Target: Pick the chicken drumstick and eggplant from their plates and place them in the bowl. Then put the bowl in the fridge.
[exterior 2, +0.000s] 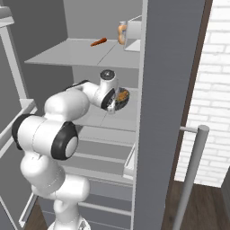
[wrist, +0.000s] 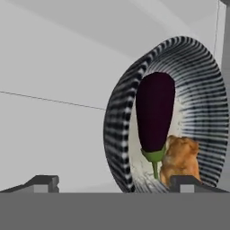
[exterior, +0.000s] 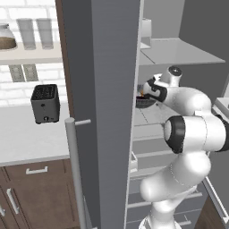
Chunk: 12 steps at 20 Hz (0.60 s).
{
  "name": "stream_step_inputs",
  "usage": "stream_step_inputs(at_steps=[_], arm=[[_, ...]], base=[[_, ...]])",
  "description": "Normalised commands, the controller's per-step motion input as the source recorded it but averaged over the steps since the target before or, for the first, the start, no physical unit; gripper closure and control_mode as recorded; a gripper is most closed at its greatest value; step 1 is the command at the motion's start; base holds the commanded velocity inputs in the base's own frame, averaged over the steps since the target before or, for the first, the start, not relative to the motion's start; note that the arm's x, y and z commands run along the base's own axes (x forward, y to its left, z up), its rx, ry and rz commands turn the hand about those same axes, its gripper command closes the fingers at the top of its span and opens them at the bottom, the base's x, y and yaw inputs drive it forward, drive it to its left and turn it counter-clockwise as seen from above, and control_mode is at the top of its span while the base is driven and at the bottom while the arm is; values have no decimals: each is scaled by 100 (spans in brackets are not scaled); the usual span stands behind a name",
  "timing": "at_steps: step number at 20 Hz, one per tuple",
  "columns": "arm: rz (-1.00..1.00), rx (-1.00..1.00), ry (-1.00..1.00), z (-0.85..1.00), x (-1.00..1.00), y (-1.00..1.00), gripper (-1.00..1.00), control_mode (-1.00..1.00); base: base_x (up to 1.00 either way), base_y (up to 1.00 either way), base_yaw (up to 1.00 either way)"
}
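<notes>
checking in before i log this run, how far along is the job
Nearly finished. The eggplant and chicken drumstick both lie in the bowl, so the loading is done. The bowl sits on a middle shelf inside the open fridge. The gripper has its jaws wide apart, one either side of the bowl's rim, holding nothing. What seems left is pulling the arm out.
</notes>
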Motion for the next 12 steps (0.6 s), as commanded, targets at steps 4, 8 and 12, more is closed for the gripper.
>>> stream_step_inputs(at_steps=[4,8,12], arm=[[-2,0,-1,27,-60,0,-100,-100],[-6,1,-15,15,-68,1,-100,-100],[-18,8,-16,2,-92,9,-100,-100]], base=[[0,0,0],[0,0,0],[0,0,0]])
